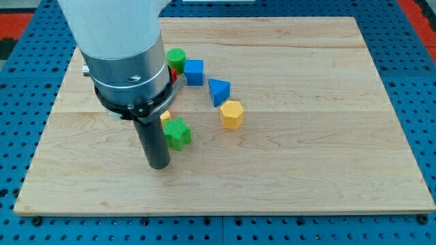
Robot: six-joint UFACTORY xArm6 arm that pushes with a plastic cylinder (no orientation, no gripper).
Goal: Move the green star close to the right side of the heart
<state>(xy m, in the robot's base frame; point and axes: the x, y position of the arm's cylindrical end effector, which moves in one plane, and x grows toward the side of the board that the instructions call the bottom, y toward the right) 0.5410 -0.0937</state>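
Observation:
The green star lies left of the board's middle. My tip rests on the wood just below and to the left of it, with the rod's side touching or nearly touching the star. A yellow block, which may be the heart, peeks out from behind the rod just above the star; its shape is mostly hidden. A red block is mostly hidden behind the arm near the view's top.
A green round block sits near the view's top, with a blue cube to its right. A blue triangle and a yellow hexagon lie right of the star. The wooden board lies on a blue pegboard.

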